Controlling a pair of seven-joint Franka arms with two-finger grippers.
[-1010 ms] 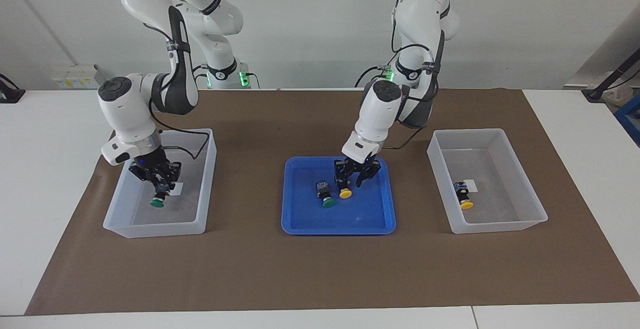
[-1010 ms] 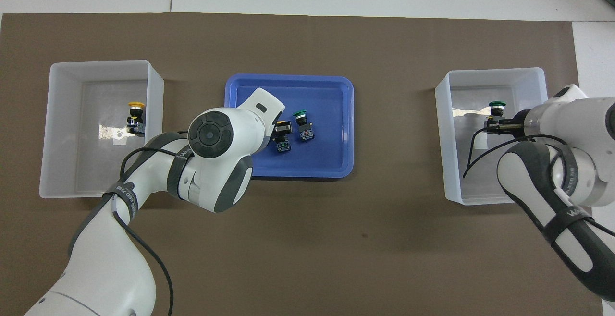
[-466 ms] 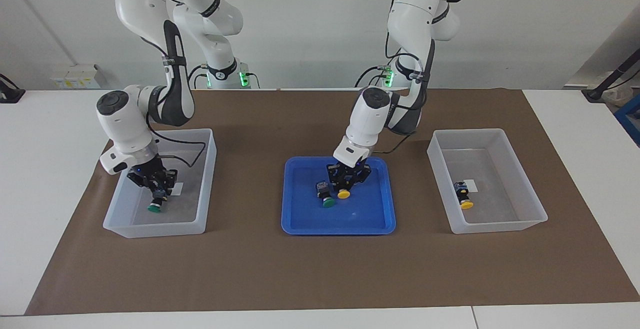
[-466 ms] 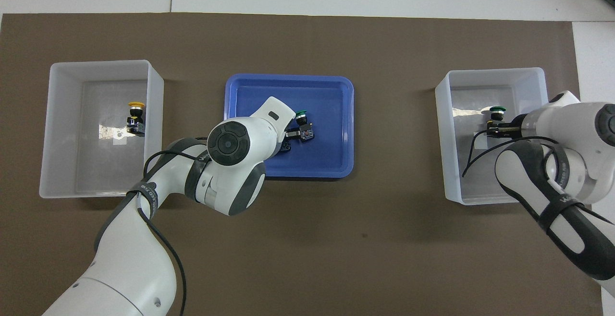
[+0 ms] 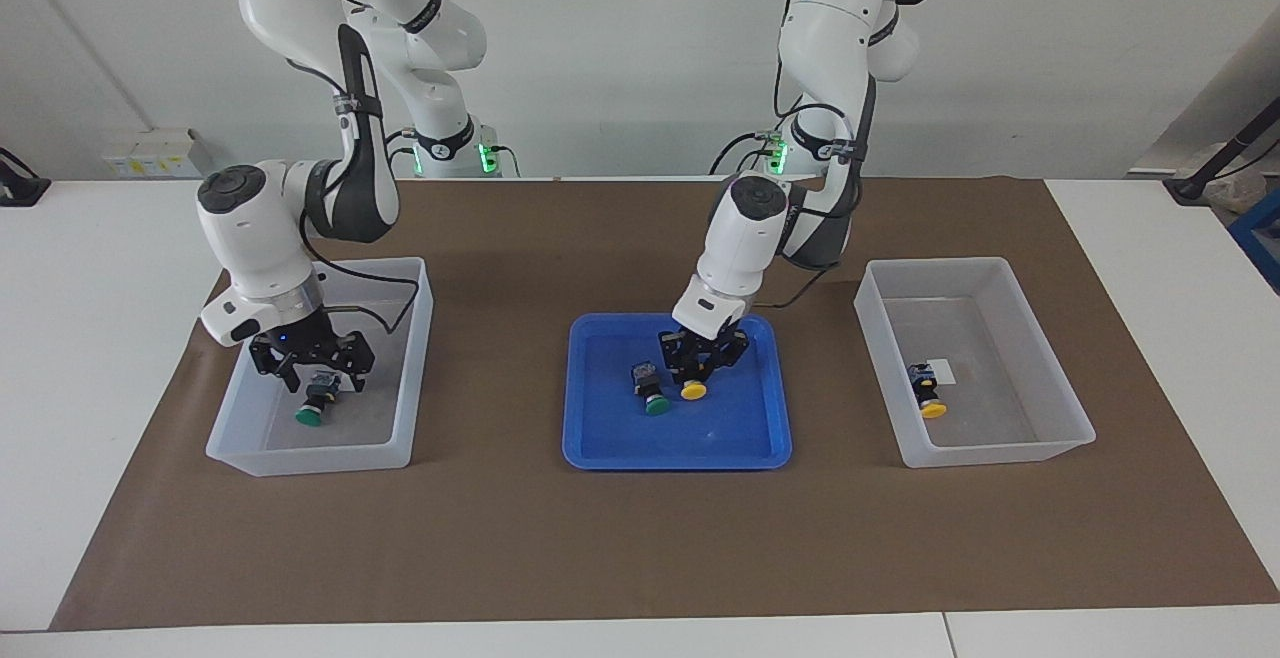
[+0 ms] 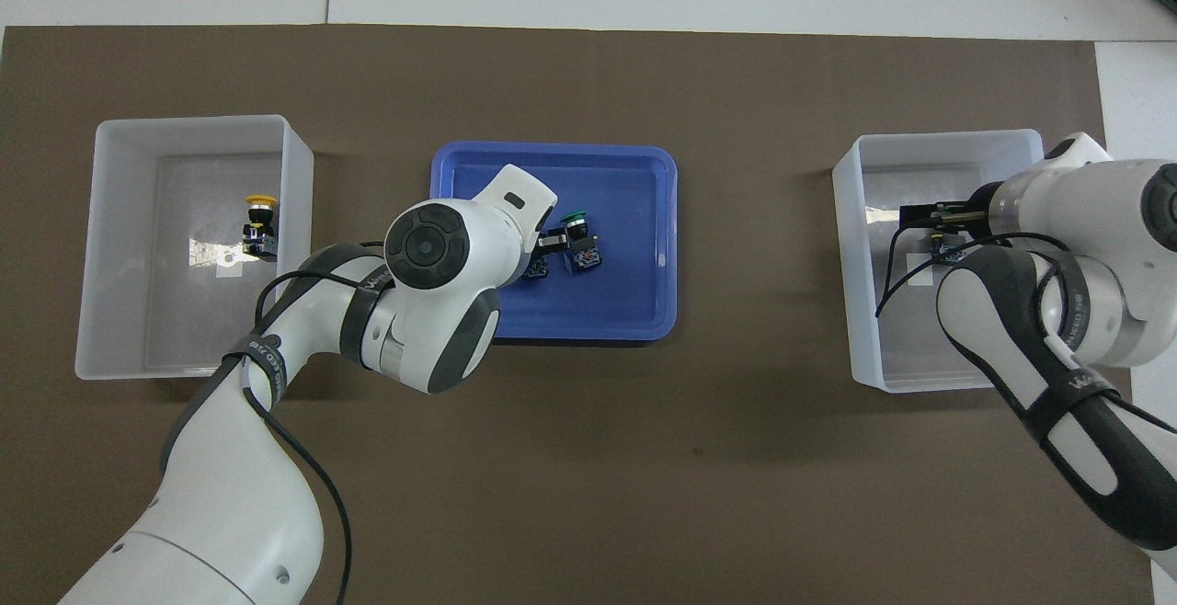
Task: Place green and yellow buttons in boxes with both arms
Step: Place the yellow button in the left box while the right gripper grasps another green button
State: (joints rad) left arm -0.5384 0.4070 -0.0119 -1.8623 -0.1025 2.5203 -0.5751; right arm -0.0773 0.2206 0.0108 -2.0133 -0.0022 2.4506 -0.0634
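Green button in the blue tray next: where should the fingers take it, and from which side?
Take the green button by its boxy black-and-grey body, straight from above, fingers on its flat sides. It lies tipped over, round cap pointing away from the robots, and a cap would likely slip. The left gripper, at the yellow button, crowds one side.

Partial lettering is seen in the overhead view on the black strap of the left arm [image 6: 257, 359] and on the strap of the right arm [image 6: 1078, 382]; neither can be read in full. No other text can be read.
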